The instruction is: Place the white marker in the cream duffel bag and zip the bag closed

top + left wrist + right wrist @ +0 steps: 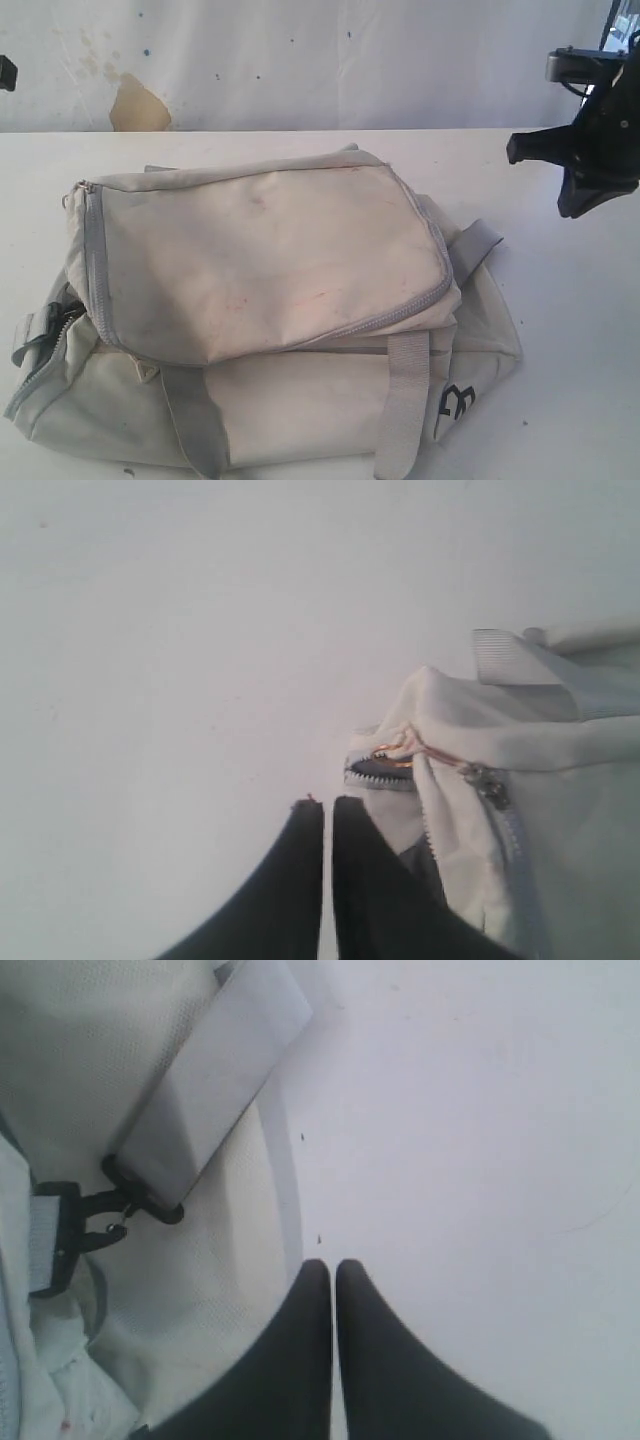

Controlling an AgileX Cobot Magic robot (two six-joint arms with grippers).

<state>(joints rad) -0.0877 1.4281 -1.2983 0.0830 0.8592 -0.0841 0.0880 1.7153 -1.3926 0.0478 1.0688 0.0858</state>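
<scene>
The cream duffel bag point(270, 300) lies on its side across the middle of the white table, its grey zipper point(400, 310) running round the top panel. A dark gap shows at the bag's left end point(50, 335). The white marker is out of view. My right gripper point(520, 148) hangs above the table to the bag's upper right. In its wrist view the right gripper point(333, 1264) is shut and empty, beside the bag's grey strap point(210, 1090). My left gripper point(328, 802) is shut on nothing, just off the bag's end, near a zipper point(505, 815) with an orange ring point(395, 758).
A black strap clip point(80, 1222) hangs at the bag's side. Behind the table stands a white wall with a brown stain point(138, 105). A dark logo point(455, 405) marks the bag's right end. Bare table point(580, 330) lies right of the bag.
</scene>
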